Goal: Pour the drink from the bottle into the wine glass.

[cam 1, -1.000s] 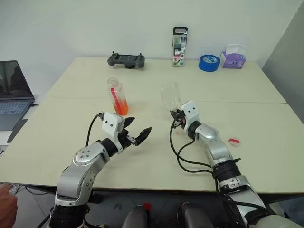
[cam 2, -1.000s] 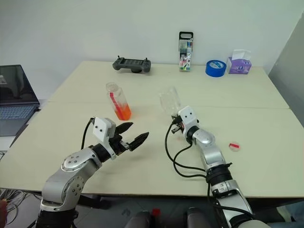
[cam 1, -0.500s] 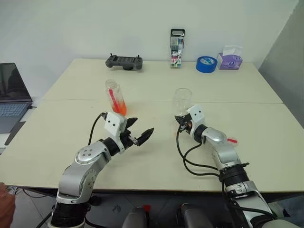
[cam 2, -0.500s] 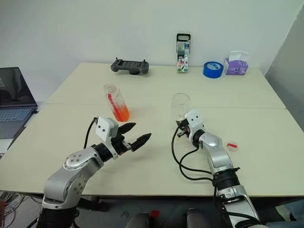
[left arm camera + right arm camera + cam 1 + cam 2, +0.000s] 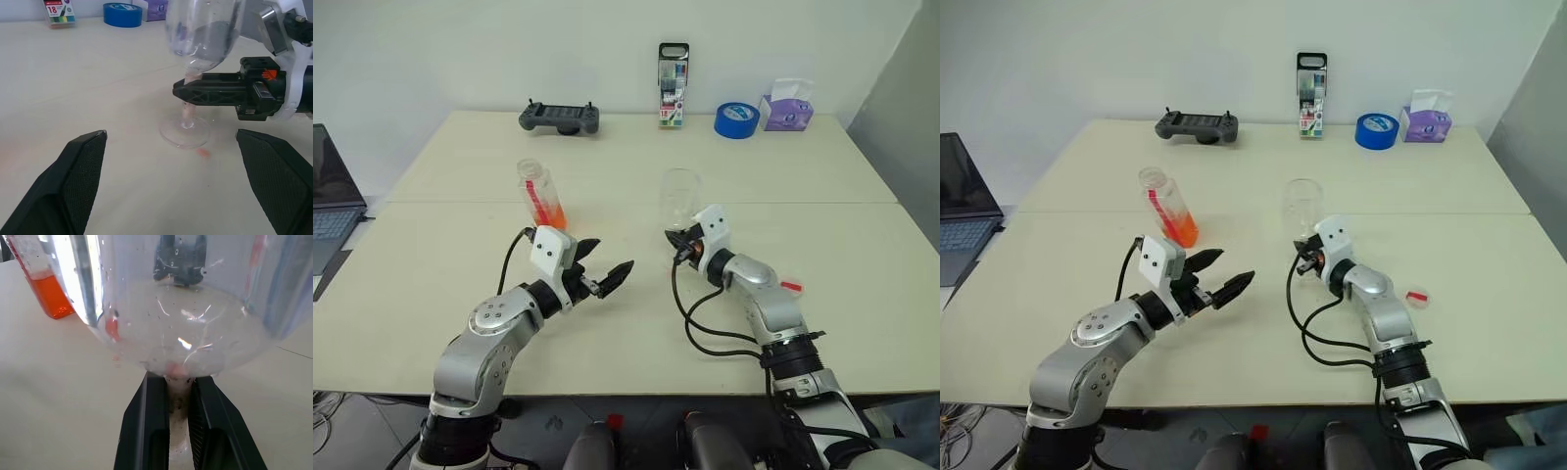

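The wine glass (image 5: pixel 682 196) is held upright just over the table (image 5: pixel 842 196), its round foot close to the surface, and it serves as the landmark here. The right gripper (image 5: pixel 188 93) is clamped shut on the glass's stem just under the bowl, its two black fingers (image 5: pixel 146 431) pinching the stem from either side, as the right wrist view shows plainly. The bowl looks empty, with only a few droplets on its inner wall and a small pinkish spot on the table beside the foot.

The bottle (image 5: pixel 540 196) stands to the left of the glass, well apart from it, uncapped, with the orange-red drink (image 5: pixel 552 212) filling roughly its lower half. A small red-and-white cap (image 5: pixel 792 287) lies on the table to the right of the glass and nearer the robot. The left gripper (image 5: pixel 604 277) hangs above the table between bottle and glass, nearer the robot than both, with its jaws spread wide and holding nothing.

Judging by this, the step in hand is moving the glass to its place while the bottle has yet to be picked up; no pouring has begun. The next move calls for the left gripper to reach the bottle, close around its body low enough to hold it firmly, carry it beside the glass's rim and tilt it slowly, once the right gripper has set the glass down and let go of the stem.
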